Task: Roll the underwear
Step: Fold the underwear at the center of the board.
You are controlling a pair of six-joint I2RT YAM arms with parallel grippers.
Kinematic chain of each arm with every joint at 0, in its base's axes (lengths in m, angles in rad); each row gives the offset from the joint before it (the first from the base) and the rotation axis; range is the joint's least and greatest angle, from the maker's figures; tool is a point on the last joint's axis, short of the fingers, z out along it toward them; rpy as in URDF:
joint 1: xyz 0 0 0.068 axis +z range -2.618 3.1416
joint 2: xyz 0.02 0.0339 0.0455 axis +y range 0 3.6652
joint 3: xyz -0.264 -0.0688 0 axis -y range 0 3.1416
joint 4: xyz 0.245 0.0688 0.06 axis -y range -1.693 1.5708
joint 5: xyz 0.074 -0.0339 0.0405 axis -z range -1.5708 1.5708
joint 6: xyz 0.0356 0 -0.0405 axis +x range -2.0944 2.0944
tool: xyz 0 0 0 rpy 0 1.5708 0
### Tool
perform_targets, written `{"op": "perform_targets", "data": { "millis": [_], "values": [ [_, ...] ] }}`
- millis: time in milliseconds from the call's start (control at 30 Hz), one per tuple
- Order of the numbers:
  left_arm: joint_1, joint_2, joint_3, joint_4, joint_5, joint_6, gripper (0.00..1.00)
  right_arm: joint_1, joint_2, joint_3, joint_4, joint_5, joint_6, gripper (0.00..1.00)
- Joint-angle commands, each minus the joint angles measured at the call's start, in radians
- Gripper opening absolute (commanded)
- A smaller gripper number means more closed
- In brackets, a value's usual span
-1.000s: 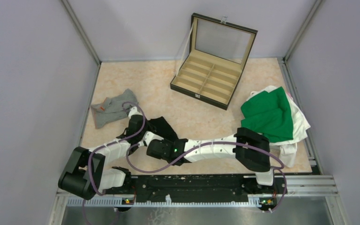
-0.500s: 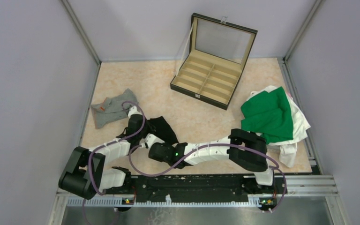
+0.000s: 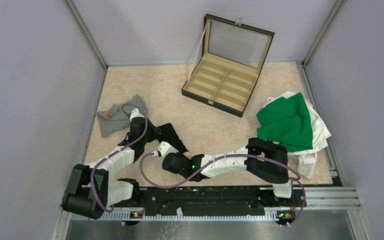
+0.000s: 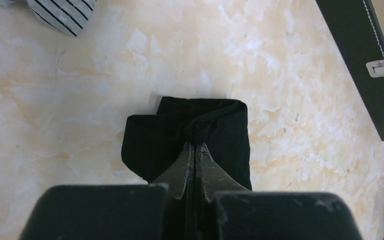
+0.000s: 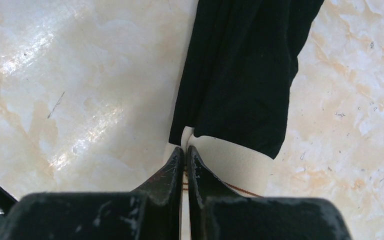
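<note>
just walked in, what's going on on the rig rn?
Both arms are working on the black underwear, which lies folded small on the table. The left tool is shut, pinching a pucker of its fabric. The right tool is shut too, with its tips pinching a fold at the garment's edge. The grey underwear lies untouched to the left, and the open case sits further back.

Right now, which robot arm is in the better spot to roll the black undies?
Probably the left. The left gripper pinches the black underwear mid-fabric; the right gripper is shut on a fold of its waistband.
</note>
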Motion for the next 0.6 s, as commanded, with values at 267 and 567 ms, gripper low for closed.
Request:
{"op": "perform_targets", "data": {
  "millis": [267,567],
  "values": [
    [0.069,-0.032,0.008,0.002,-0.014,-0.008,0.00,-0.003,0.030,-0.080,-0.127,-0.068,0.053,0.00],
    [0.071,-0.083,-0.062,-0.017,-0.049,-0.040,0.00,-0.006,0.033,-0.077,-0.134,-0.062,0.055,0.00]
  ]
}}
